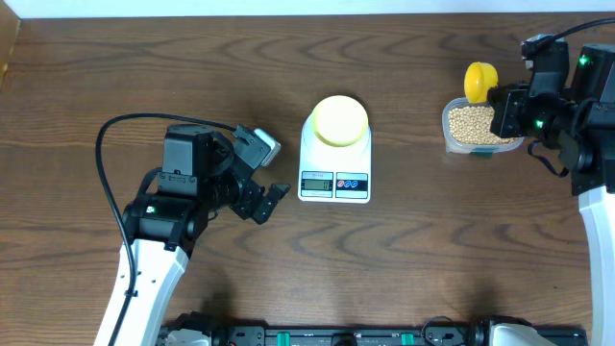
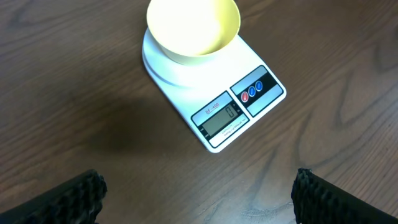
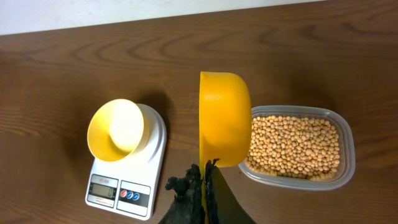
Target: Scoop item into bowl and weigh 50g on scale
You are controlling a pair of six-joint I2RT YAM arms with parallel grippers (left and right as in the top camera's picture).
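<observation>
The pale yellow bowl [image 1: 340, 120] sits empty on the white scale [image 1: 334, 183] at the table's middle. Both show in the left wrist view, bowl [image 2: 193, 28] and scale [image 2: 239, 109], and in the right wrist view, bowl [image 3: 116, 129] and scale [image 3: 121, 190]. Tan beans [image 1: 476, 124] fill a clear tub [image 3: 298, 146] at the right. My right gripper [image 3: 205, 180] is shut on the handle of a bright yellow scoop [image 3: 224, 118], held on edge beside the tub. The scoop also shows overhead [image 1: 479, 80]. My left gripper [image 2: 199, 199] is open and empty, left of the scale.
Dark wooden table [image 1: 192, 67]. A black cable [image 1: 110, 144] loops by the left arm. The right arm [image 1: 567, 106] stands over the tub's right side. A rail with fittings runs along the front edge [image 1: 336, 336].
</observation>
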